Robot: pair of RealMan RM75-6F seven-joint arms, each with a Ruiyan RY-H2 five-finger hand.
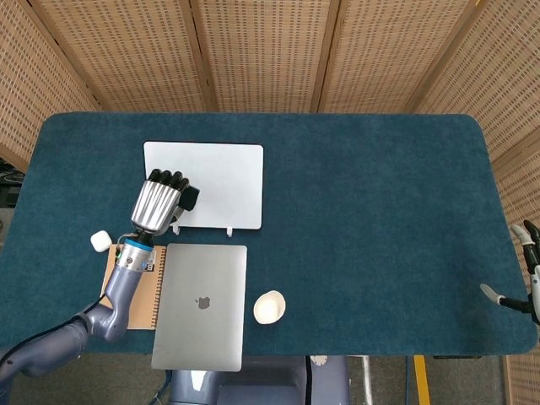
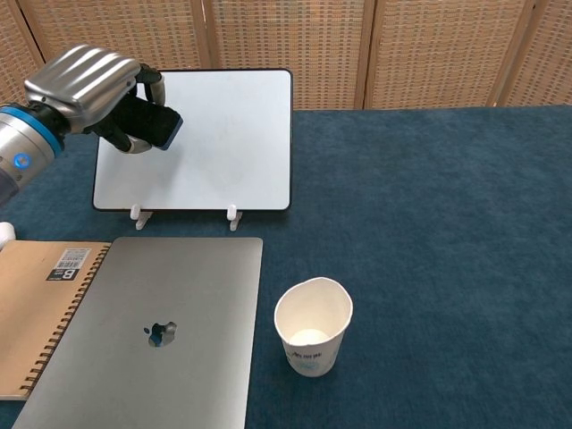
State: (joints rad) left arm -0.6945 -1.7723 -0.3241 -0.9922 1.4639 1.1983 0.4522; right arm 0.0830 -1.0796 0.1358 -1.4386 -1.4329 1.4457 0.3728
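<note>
My left hand [image 1: 160,201] [image 2: 94,89] is raised in front of the left part of the white board [image 1: 224,181] [image 2: 228,143], which stands on small white feet. It grips a dark block with a blue edge [image 2: 150,124] [image 1: 191,197], held close to the board's face. My right hand [image 1: 527,274] hangs at the table's far right edge with its fingers apart and nothing in it; the chest view does not show it.
A shut grey laptop [image 1: 201,304] [image 2: 152,340] lies near the front edge beside a brown spiral notebook [image 1: 135,295] [image 2: 36,313]. To the laptop's right stands a white paper cup [image 1: 269,307] [image 2: 312,326]. A small white object [image 1: 100,241] sits left of the notebook.
</note>
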